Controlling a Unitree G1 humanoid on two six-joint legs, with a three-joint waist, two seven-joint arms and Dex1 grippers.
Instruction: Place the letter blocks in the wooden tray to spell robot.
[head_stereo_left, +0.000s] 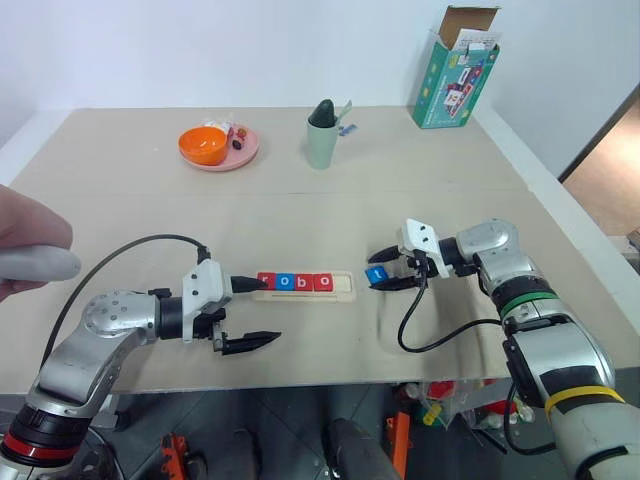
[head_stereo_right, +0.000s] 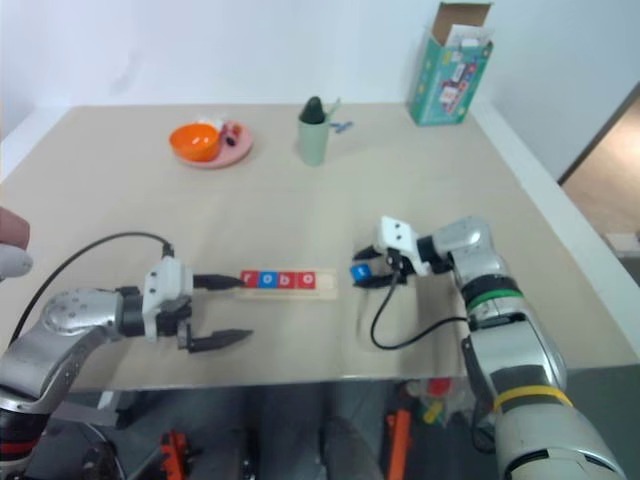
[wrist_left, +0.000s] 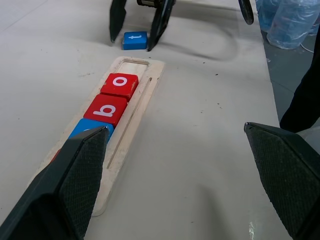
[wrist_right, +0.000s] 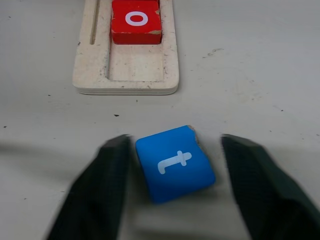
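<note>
While the right hand (wrist_right: 172, 187) straddles it unclenched, the blue t block (wrist_right: 175, 163) lies skewed, slightly tilted.

You can read single white lowercase letters on the letter blocks. In the wooden tray (wrist_left: 150, 85) you see a red block (wrist_left: 119, 85) with "o" at the end next to the free slot, and beside it a red block (wrist_left: 105, 109) with "b". The next one is a blue block (wrist_left: 90, 131), but its letter is hidden behind a finger. In the head views the row in the tray reads "r o b o". On the table, just outside the tray's end, a blue block (wrist_right: 175, 162) carries "t". The print on the green box (head_stereo_left: 456, 82) at the far side is too small to read.
</note>
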